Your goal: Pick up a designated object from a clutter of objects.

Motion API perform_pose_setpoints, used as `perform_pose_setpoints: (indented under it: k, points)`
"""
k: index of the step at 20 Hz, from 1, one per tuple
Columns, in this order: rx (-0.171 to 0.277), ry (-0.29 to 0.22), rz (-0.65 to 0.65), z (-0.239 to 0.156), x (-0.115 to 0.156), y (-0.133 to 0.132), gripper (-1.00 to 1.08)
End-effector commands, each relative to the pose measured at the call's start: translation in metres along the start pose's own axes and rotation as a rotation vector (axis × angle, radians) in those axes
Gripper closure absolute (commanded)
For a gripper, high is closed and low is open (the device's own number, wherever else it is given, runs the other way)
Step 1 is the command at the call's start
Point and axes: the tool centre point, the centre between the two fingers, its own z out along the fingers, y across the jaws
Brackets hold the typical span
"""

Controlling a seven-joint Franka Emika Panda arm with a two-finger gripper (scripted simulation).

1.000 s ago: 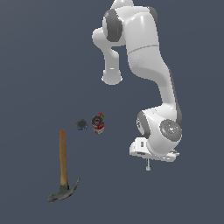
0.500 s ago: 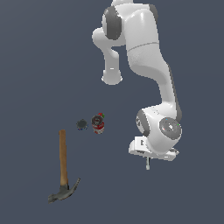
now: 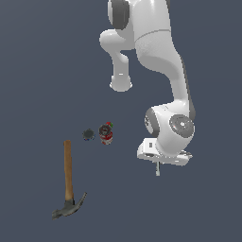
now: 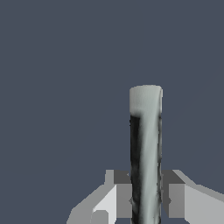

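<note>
White marker (image 4: 146,153) sits clamped between the gripper (image 4: 146,194) fingers, closed against both its sides; in the exterior view it pokes down below the hand at lower right of centre. Wooden-handled hammer (image 3: 69,179) lies lower left. Red-and-white can (image 3: 106,134) and dark round piece (image 3: 88,134) sit mid-frame, just beside each other.

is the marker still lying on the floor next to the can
No, the marker sits between the gripper's fingers, well apart from the can.
</note>
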Motion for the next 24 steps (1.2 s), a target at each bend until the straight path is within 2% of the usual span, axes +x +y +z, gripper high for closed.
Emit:
perform_pose_setpoints:
  k: [1,24]
  points:
    - [0.000,0.001,0.000,-0.013,-0.008,0.006,1.08]
    - [0.000,0.001,0.000,-0.170,-0.103,0.081,1.08]
